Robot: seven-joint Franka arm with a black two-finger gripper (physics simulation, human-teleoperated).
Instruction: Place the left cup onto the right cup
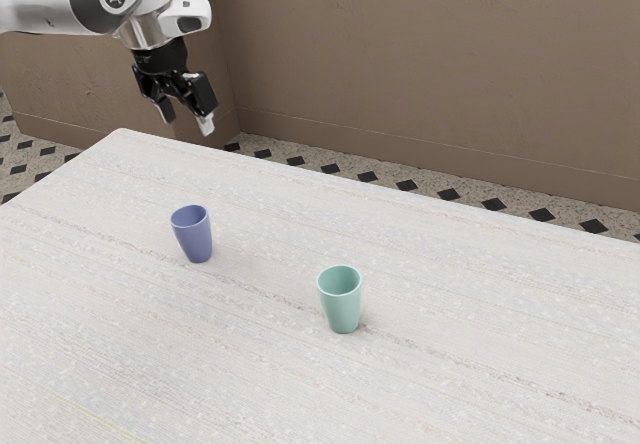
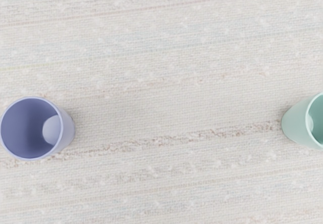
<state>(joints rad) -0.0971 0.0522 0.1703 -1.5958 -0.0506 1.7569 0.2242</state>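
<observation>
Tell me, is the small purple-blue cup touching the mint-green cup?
Apart. The exterior view shows bare table between the purple-blue cup and the mint-green cup.

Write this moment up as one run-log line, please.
gripper: open, raised, empty | purple cup: upright on table | green cup: upright, apart | stacking: not started

There are two cups: one blue cup and one green cup, the green at four o'clock from the blue. There is one table and one gripper.
</observation>
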